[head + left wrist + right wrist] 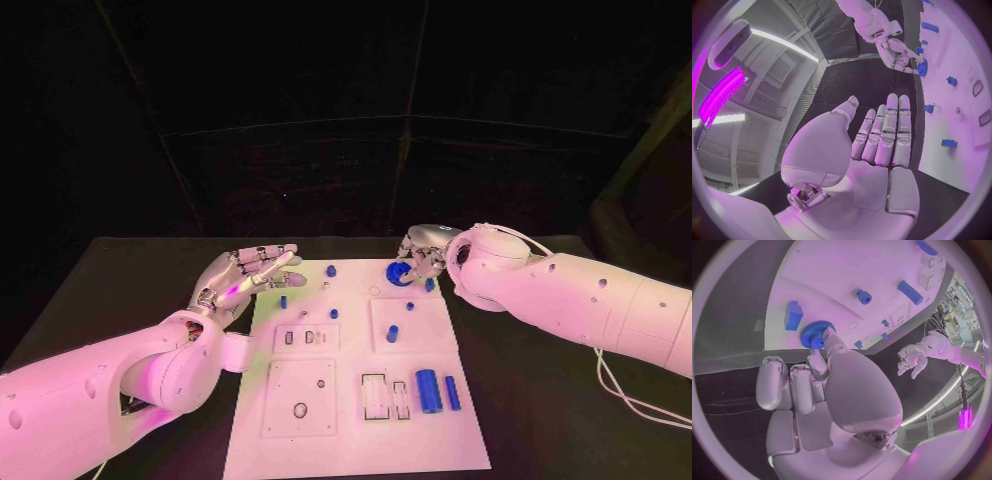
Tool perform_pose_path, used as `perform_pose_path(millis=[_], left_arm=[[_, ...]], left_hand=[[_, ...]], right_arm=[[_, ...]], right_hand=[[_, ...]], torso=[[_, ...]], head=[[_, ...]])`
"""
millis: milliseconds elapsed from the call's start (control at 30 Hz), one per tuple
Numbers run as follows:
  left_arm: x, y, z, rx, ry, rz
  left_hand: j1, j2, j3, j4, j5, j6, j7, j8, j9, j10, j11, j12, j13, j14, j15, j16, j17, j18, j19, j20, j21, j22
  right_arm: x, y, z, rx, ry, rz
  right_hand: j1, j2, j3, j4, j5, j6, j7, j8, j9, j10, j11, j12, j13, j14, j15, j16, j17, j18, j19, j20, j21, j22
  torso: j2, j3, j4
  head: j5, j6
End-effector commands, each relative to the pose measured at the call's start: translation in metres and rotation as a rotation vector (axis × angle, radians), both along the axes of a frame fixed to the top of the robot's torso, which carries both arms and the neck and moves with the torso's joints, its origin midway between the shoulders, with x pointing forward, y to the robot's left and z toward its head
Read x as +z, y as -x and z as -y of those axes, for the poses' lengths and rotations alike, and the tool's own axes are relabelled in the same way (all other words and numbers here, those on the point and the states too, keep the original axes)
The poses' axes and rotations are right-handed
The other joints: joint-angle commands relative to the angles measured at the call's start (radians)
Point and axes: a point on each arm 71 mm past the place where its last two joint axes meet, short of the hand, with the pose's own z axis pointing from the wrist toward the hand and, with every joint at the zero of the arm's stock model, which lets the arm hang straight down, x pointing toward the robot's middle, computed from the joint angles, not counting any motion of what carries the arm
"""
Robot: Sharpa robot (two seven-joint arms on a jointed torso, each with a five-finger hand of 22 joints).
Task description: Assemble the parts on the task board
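At the far end of the task board (361, 440), near its right corner, the right hand (420, 252) grips a blue gear (400, 273); the right wrist view shows fingertips pinching the gear's hub (817, 342), with the toothed rim lying over the board's edge. Just beside the gear on the board sits a small blue block (793, 315). Left hand (242, 275) is off the board's far left corner, above the black bench (548, 400), fingers straight and slightly apart, palm bare, holding nothing; left wrist view confirms this (879, 145). Several small blue pegs (330, 270) stand across the far half of the board. Near the board's close right side a large blue cylinder (427, 391) lies flat, with a thinner blue bar (453, 393) just beside it to the right. Both lie next to a recessed slot fixture (385, 396).
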Motion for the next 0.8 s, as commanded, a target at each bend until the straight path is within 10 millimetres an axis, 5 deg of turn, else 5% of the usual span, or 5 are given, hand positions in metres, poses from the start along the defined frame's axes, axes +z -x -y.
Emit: perform_pose_path(millis=[33, 433, 700, 800], left_arm=[[0.001, 0.000, 0.001, -0.015, 0.005, 0.003], [0.001, 0.000, 0.000, -0.012, 0.003, 0.003], [0.002, 0.001, 0.000, -0.012, 0.003, 0.003], [0.002, 0.001, 0.000, -0.013, 0.004, 0.003]], left_hand=[[0.007, 0.008, 0.000, -0.008, 0.000, 0.006, 0.020, -0.004, -0.001, -0.006, -0.001, -0.004, -0.002, -0.003, 0.002, -0.003, 0.002, 0.014, 0.001, 0.006, -0.004, -0.002], [0.007, 0.009, 0.001, -0.009, 0.000, 0.006, 0.020, -0.004, -0.001, -0.007, -0.001, -0.005, -0.002, -0.003, 0.002, -0.004, 0.002, 0.014, 0.001, 0.006, -0.004, -0.002], [0.008, 0.011, 0.002, -0.012, 0.000, 0.004, 0.020, -0.006, -0.002, -0.010, 0.000, -0.007, -0.002, -0.003, 0.002, -0.005, 0.003, 0.014, 0.001, 0.006, -0.005, -0.003], [0.008, 0.011, 0.002, -0.012, 0.000, 0.004, 0.020, -0.006, -0.002, -0.010, 0.000, -0.007, -0.002, -0.003, 0.002, -0.005, 0.003, 0.014, 0.001, 0.006, -0.005, -0.003]], right_arm=[[0.004, 0.000, -0.003, 0.014, 0.010, 0.074], [0.017, 0.012, -0.023, 0.095, -0.054, 0.201], [0.026, 0.031, -0.057, 0.167, -0.115, 0.202], [0.027, 0.034, -0.074, 0.193, -0.127, 0.206]], right_hand=[[0.033, 0.021, 0.031, -0.014, -0.010, 0.039, -0.011, 0.023, 0.010, 0.004, -0.014, 0.007, 0.009, 0.058, -0.011, 0.004, 0.014, -0.019, 0.006, -0.009, 0.008, 0.004], [-0.052, 0.004, 0.083, 0.005, 0.028, 0.077, -0.027, 0.023, 0.003, 0.028, -0.027, 0.019, 0.031, 0.059, -0.023, 0.003, 0.014, -0.022, 0.014, -0.023, 0.014, 0.018], [-0.099, -0.011, 0.091, 0.026, 0.036, 0.071, -0.023, 0.005, -0.004, 0.029, -0.024, 0.014, 0.031, 0.058, -0.021, 0.002, 0.012, -0.021, 0.012, -0.022, 0.013, 0.015], [-0.107, -0.013, 0.093, 0.030, 0.044, 0.070, -0.023, 0.002, -0.006, 0.028, -0.024, 0.011, 0.029, 0.058, -0.021, 0.001, 0.011, -0.021, 0.012, -0.021, 0.012, 0.015]], torso=[[0.000, 0.0000, 0.0005], [0.000, 0.0001, 0.0007], [-0.002, -0.0040, 0.0036], [0.000, -0.0027, 0.0034]], head=[[-0.001, 0.000], [0.001, 0.004], [0.003, 0.008], [0.007, 0.011]])
